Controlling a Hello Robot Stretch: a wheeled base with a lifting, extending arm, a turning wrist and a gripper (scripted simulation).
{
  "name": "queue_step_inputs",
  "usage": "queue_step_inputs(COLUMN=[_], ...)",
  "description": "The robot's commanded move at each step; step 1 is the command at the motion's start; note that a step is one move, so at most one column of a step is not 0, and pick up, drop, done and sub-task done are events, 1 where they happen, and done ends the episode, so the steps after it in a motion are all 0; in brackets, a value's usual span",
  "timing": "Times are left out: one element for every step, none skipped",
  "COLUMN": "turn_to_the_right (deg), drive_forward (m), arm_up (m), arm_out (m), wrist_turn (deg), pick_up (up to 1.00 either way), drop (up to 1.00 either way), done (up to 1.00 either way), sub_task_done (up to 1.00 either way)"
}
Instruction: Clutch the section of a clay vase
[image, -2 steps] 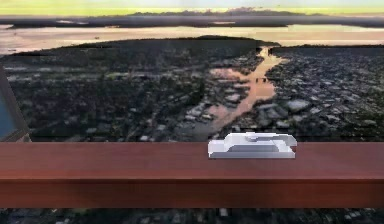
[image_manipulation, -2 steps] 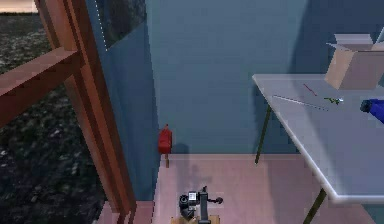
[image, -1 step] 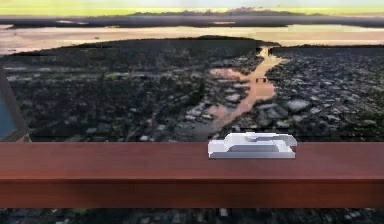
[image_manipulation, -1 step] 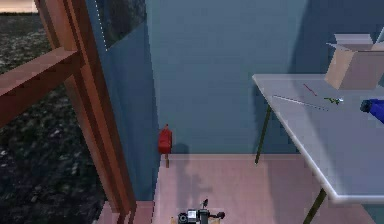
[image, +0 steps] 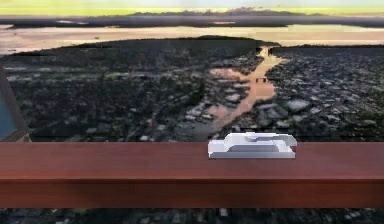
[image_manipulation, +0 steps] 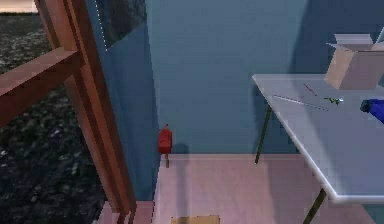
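Note:
A small red upright object (image_manipulation: 166, 140) stands on the pink floor against the blue wall, just right of a wooden frame post; its shape is too small to name. A flat white and grey object (image: 252, 146) lies on a reddish wooden rail (image: 120, 165) that crosses the forward view.
Beyond the rail lies a dark rocky landscape with water. A grey table (image_manipulation: 340, 150) at the arm side view's right carries a cardboard box (image_manipulation: 355, 62), thin tools (image_manipulation: 310, 98) and a blue object (image_manipulation: 375, 106). Wooden frame posts (image_manipulation: 95, 110) stand at the left. Pink floor lies between.

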Motion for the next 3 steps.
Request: queue_step_inputs(turn_to_the_right=[0.0, 0.0, 0.0], drive_forward=[0.0, 0.0, 0.0], arm_up=[0.0, 0.1, 0.0], arm_out=[0.0, 0.0, 0.0], wrist_turn=[0.0, 0.0, 0.0], pick_up=[1.0, 0.0, 0.0], drop=[0.0, 0.0, 0.0], done=[0.0, 0.0, 1.0], sub_task_done=[0.0, 0.0, 0.0])
